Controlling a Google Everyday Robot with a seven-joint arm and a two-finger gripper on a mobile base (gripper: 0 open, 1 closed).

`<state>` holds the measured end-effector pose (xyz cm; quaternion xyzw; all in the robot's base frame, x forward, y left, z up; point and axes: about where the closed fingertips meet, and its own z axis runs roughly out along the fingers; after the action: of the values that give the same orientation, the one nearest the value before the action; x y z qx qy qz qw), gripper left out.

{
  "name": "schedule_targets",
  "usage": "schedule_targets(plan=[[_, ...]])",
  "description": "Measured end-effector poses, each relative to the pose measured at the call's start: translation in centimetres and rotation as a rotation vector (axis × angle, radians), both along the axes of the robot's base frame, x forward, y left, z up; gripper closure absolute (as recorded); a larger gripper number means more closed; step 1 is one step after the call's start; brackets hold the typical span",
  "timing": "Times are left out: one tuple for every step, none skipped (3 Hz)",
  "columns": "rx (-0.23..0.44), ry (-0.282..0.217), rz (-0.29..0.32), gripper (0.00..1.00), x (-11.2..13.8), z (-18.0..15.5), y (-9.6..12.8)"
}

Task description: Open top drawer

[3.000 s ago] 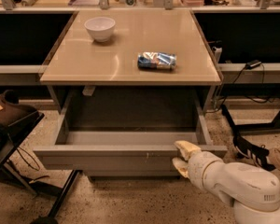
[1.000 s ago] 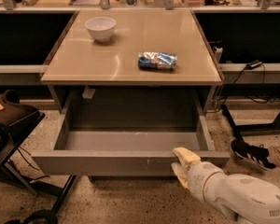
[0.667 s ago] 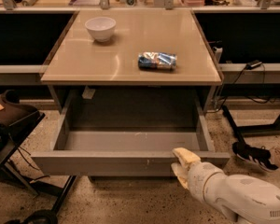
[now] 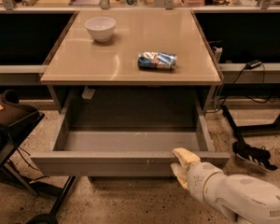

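Observation:
The top drawer is a wide grey handleless drawer under the tan table top. It stands pulled far out, and its shallow grey tray shows inside. My gripper is at the drawer's front panel, right of centre, with its yellowish fingers at the panel's top edge. My white arm reaches in from the lower right.
On the tan table top stand a white bowl at the back left and a blue drink can right of centre. A dark chair is at the left. A shoe and cables lie on the floor at the right.
The drawer has come out further toward me over the last seconds, with my gripper moving back along with its front panel. Since 0.7 s ago little has moved.

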<state>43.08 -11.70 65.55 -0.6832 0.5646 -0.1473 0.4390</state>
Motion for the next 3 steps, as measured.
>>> schedule_targets(plan=[[-0.011,0.009,0.004,1.00,-0.12,-0.07,0.07],[-0.011,0.009,0.004,1.00,-0.06,-0.03,0.06],[-0.010,0.010,0.005,1.00,-0.15,-0.01,0.12]])
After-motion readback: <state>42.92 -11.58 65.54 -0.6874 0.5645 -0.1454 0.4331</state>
